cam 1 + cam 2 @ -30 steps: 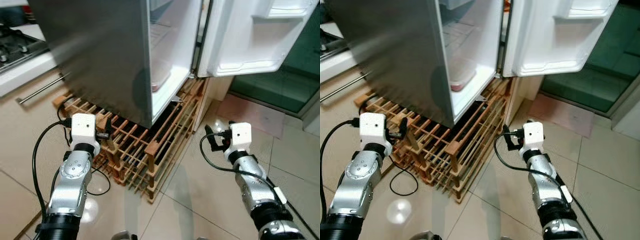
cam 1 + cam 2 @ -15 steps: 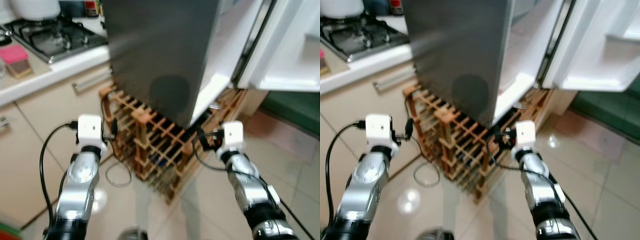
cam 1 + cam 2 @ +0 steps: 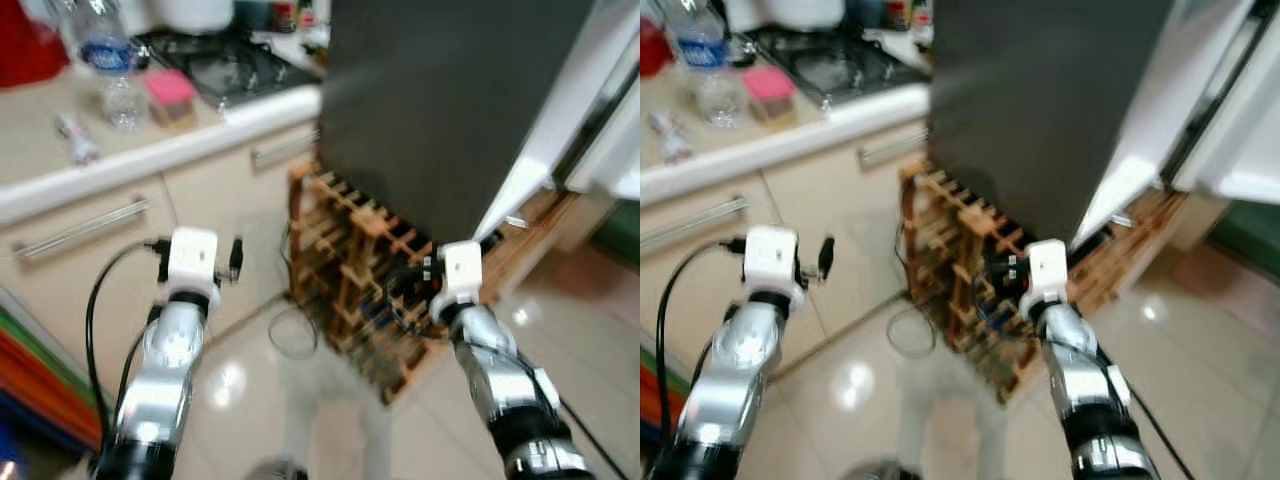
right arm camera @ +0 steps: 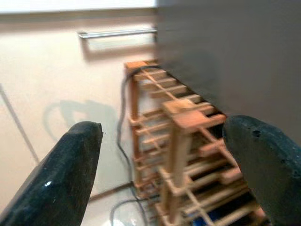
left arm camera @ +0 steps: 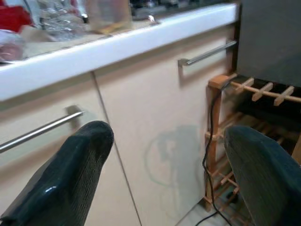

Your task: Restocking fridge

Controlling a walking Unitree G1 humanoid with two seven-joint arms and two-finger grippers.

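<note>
The fridge (image 3: 450,100) shows its dark grey side at the upper right, with the white edge of its open door (image 3: 610,130) beyond. On the counter (image 3: 120,165) at the left stand a clear water bottle (image 3: 105,50) and a pink-lidded container (image 3: 170,95), and a small bottle (image 3: 75,135) lies beside them. My left gripper (image 5: 164,155) is open and empty, held low before the cream cabinet fronts. My right gripper (image 4: 160,155) is open and empty too, facing the wooden rack under the fridge. The eye views are blurred.
A wooden wine rack (image 3: 370,270) stands under and in front of the fridge, with a black cable (image 3: 290,335) looped on the tiled floor beside it. A gas hob (image 3: 235,65) sits on the counter. Metal handles (image 3: 85,225) stick out from the drawers. Coloured items (image 3: 30,370) lie at lower left.
The whole view has swung left: the fridge and its open door slid to the right, and the counter with bottles and hob came into view. Both grippers stay open and empty.
</note>
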